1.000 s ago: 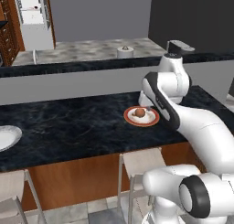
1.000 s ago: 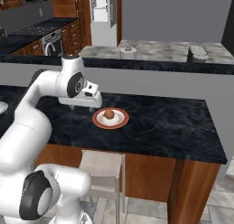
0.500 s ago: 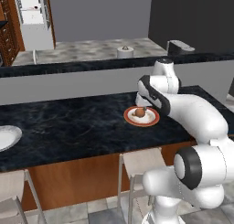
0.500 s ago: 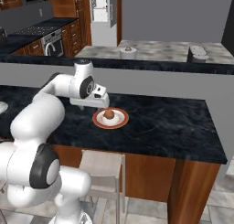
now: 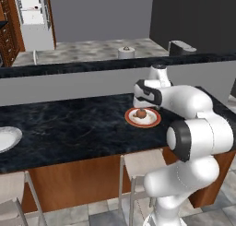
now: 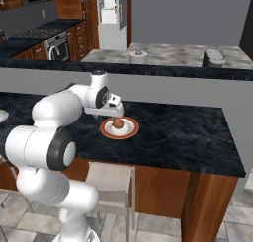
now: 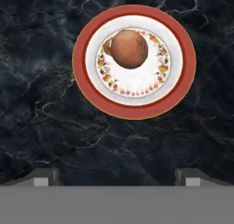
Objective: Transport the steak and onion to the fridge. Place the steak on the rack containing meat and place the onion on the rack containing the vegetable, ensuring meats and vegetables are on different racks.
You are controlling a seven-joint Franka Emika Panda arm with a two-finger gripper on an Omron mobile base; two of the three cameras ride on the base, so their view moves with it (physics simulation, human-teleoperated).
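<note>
On a red-rimmed white plate (image 7: 135, 109) lies the onion (image 7: 129, 48), a round tan-brown ball. A small darker brown edge that may be the steak (image 7: 107, 45) pokes out at the onion's left side; the rest of it is hidden. My gripper (image 7: 116, 175) hangs above the counter beside the plate, open, its two tips wide apart with nothing between them. From the base, the gripper (image 5: 139, 104) sits at the plate's (image 5: 143, 123) back-left edge by the onion (image 5: 141, 113). The fridge (image 5: 31, 15) stands far off at the back left, its shelves too small to read.
The plate rests on a black marble counter (image 5: 69, 128) with stools below its front edge. A white dish (image 5: 7, 138) lies at the counter's left end. Behind rises a grey ledge with a bare black top, and beyond it stands a small white lidded container.
The arm has folded forward and the hand has moved forward and down to the plate's edge. Plate and onion have not moved.
</note>
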